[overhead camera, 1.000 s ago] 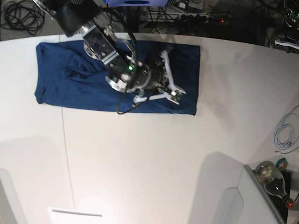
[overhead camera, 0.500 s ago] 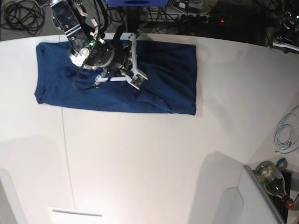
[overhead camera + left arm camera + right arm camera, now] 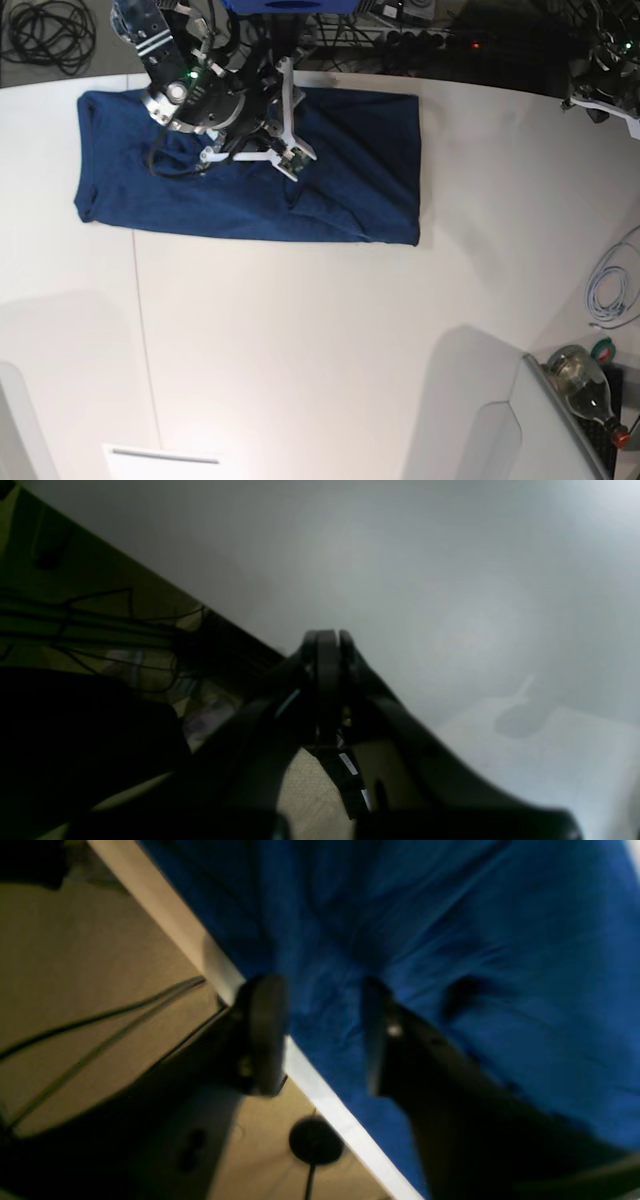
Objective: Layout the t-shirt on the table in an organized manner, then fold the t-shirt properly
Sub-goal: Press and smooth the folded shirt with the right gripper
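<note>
flat, t-shirt (image 3: 250,190) long axis runs left-right along table (image 3: 330,340) far edge.

T-shirts: one, the t-shirt (image 3: 250,185), dark navy, along the far edge of the tabletop.
Tables: one, the table (image 3: 330,340), white.
Grippers: two; the right gripper (image 3: 290,115) over the t-shirt at the far edge, the left gripper (image 3: 325,642) at the far right corner of the tabletop.
Bottles: one, the glass bottle (image 3: 585,385), off the near right corner.
Loose cables: one pale cable (image 3: 610,285) at the right edge; one black coil (image 3: 45,35) beyond the far left corner.
</note>
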Motion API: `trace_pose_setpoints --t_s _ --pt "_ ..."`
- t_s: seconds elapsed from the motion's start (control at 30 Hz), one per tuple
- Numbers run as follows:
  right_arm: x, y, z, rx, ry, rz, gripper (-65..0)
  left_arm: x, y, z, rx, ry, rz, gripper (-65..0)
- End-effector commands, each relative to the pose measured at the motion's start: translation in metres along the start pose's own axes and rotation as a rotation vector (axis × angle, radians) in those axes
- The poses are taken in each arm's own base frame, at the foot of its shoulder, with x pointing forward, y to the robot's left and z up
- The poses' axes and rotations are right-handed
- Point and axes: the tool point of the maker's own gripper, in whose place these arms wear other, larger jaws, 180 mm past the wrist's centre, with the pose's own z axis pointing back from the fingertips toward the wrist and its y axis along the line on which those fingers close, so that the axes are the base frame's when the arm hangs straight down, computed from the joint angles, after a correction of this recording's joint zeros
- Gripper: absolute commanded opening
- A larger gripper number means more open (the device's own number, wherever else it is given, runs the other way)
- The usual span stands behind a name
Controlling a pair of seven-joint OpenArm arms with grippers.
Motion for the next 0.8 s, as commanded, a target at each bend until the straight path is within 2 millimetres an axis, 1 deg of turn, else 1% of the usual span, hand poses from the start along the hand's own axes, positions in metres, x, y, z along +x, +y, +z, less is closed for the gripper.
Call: trace_pose_setpoints --t_s 0.0,0.03,0.1,0.13,0.23,0.27,0.33,0.37,0.47,0.63,0.67,0.77 --pt "0.020 -0.002 0.008 -0.011 -0.070 0.004 -37.7 0.013 0.007 0.003 0.011 -0.039 -0.013 -65.0" --pt "0.028 -0.006 0.011 -0.022 -0.091 0.011 -37.7 0.013 0.007 0.003 0.012 -0.039 -0.012 -65.0" --pt "0.049 -0.023 0.010 -0.053 -0.124 0.034 -37.2 0.014 0.007 0.004 0.012 -0.041 -0.013 -65.0" --pt "0.056 -0.033 0.003 -0.063 -0.119 0.038 -37.5 0.015 0.007 0.004 0.012 -0.044 -0.014 -65.0" --pt "0.064 -0.064 -0.017 -0.124 -0.083 -0.025 -37.5 0.015 0.005 0.004 0.008 -0.043 -0.017 -65.0" --pt "0.069 -0.068 -0.022 -0.135 -0.090 -0.039 -37.4 0.014 0.005 0.004 0.007 -0.043 -0.016 -65.0" --pt "0.082 -0.072 -0.032 -0.163 -0.123 -0.060 -37.2 0.013 0.005 0.004 0.007 -0.041 -0.015 -65.0" --pt "0.084 -0.074 -0.036 -0.171 -0.125 -0.065 -37.2 0.012 0.006 0.004 0.009 -0.038 -0.013 -65.0" --pt "0.080 -0.072 -0.048 -0.170 -0.089 -0.052 -37.1 0.012 0.008 0.005 0.014 -0.038 -0.013 -65.0" --pt "0.077 -0.054 -0.056 -0.138 -0.071 -0.018 -37.1 0.010 0.010 0.005 0.017 -0.033 -0.013 -65.0" --pt "0.074 -0.055 -0.058 -0.143 -0.061 -0.028 -37.2 0.011 0.010 0.005 0.018 -0.033 -0.014 -65.0" --pt "0.074 -0.059 -0.062 -0.159 -0.071 -0.049 -37.4 0.011 0.010 0.005 0.018 -0.033 -0.014 -65.0"
